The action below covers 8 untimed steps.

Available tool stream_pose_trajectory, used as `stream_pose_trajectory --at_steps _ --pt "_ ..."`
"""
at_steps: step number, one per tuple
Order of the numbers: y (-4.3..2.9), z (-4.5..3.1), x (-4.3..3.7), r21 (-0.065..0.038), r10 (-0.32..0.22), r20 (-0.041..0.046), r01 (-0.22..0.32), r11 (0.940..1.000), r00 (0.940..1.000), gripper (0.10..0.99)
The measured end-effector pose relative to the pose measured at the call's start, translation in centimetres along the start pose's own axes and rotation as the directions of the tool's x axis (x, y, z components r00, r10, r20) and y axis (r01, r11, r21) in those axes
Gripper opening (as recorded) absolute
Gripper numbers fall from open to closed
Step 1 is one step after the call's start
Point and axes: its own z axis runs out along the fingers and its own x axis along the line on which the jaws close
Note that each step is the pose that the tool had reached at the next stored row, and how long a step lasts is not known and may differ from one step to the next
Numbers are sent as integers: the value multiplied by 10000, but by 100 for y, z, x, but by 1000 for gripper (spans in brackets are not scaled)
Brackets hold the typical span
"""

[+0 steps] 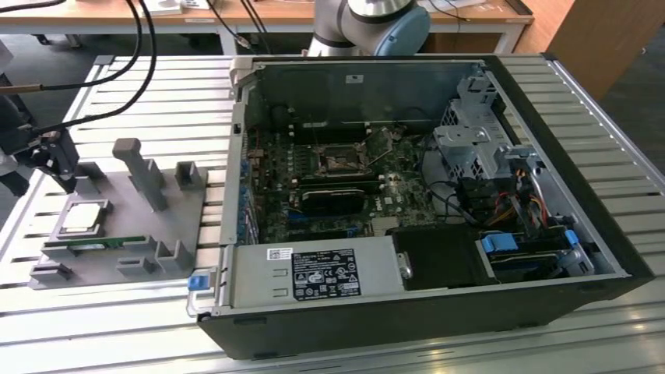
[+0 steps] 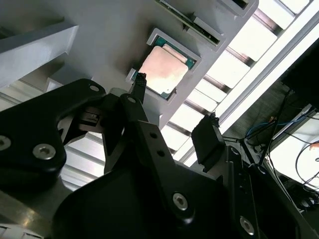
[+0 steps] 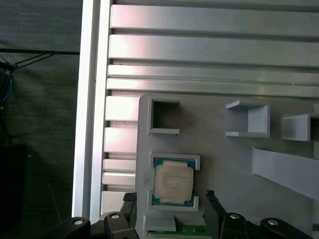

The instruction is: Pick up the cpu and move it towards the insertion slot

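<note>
- Presently, at the exterior view's far left, the gripper (image 1: 58, 167) hangs over the edge of a grey fixture tray (image 1: 124, 234), which rests on the slatted aluminium table (image 1: 146, 86).
- Its 2 fingers (image 2: 141, 87) are spread wide and hold nothing. In both wrist views they stand 1 on each side of the cpu (image 3: 173, 182), above it and clear of it.
- The cpu lies flat in a square recess of the tray, silver top up, with its green rim showing inside the recess walls.
- A green memory stick (image 1: 99, 244) sits in a narrow tray slot just beside the cpu.
- To the exterior view's right of the cpu, an upright grey post (image 1: 140, 171) rises from the tray.
- Further right stands the open computer case (image 1: 613, 234), lying on its side with the motherboard (image 1: 280, 210) exposed.
- The insertion slot (image 1: 338, 161) sits near the middle of the motherboard, a dark square in a silvery frame, well apart from the cpu and the gripper.
- A long black block (image 1: 335, 199) lies just beside the slot.
- A labelled power supply (image 1: 311, 274) runs along the case's near wall.
- A metal drive cage (image 1: 468, 144) and coloured cables (image 1: 509, 206) occupy the case's end toward the exterior view's right.
</note>
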Motion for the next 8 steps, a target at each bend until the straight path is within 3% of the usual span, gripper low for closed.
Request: stream_pose_trajectory --at_steps 8 --pt "-6 54 0 0 -1 0 1 10000 10000 647"
